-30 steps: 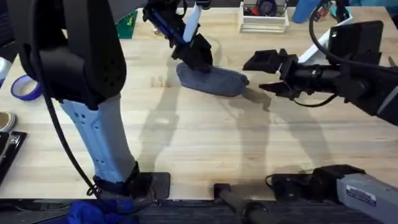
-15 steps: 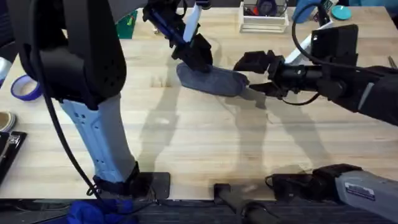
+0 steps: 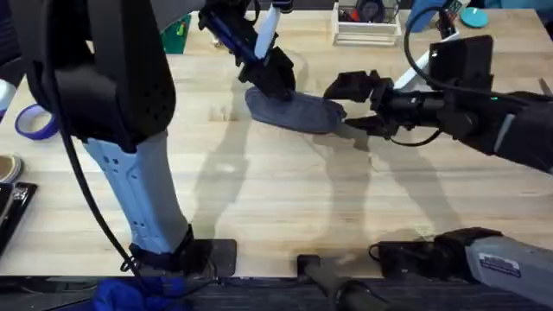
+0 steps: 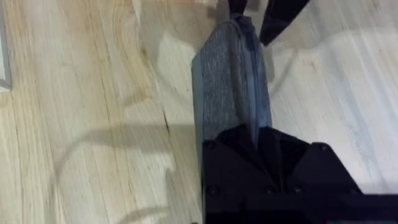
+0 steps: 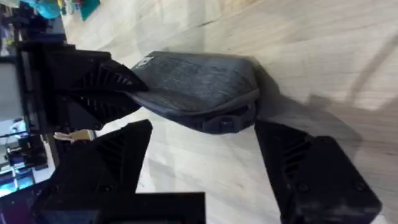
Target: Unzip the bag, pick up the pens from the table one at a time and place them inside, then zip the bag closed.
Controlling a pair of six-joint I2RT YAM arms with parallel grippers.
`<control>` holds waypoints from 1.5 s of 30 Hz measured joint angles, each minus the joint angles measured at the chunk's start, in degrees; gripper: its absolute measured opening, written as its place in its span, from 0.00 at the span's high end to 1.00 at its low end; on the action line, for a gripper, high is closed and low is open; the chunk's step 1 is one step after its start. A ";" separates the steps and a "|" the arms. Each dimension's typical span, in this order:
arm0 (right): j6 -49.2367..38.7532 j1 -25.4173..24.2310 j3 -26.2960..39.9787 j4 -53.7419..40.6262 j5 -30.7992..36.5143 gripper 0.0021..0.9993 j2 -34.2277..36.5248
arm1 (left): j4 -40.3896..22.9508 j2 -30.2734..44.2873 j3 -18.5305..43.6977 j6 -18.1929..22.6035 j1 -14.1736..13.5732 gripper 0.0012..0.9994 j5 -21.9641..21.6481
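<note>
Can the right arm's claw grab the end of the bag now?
Probably yes. The right gripper is open, its fingers on either side of the near end of the bag. The left gripper holds the far end.

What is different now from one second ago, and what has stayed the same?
The right gripper has moved left, toward the right end of the bag, with its fingers open on either side of that end; it has not closed on the bag. The left gripper stays clamped on the bag's left end, and the bag lies in the same place on the table.
</note>
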 joint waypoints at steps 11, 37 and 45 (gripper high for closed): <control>0.64 1.08 -0.02 2.83 0.87 0.00 1.01 | 0.00 0.00 0.00 0.00 0.00 0.96 0.00; 0.86 1.19 -0.02 2.76 1.55 0.51 0.99 | 0.04 0.00 0.00 0.00 0.00 0.96 -0.11; 0.90 1.13 -0.02 2.59 1.36 0.70 1.01 | 0.04 0.00 0.00 0.00 0.00 0.96 -0.15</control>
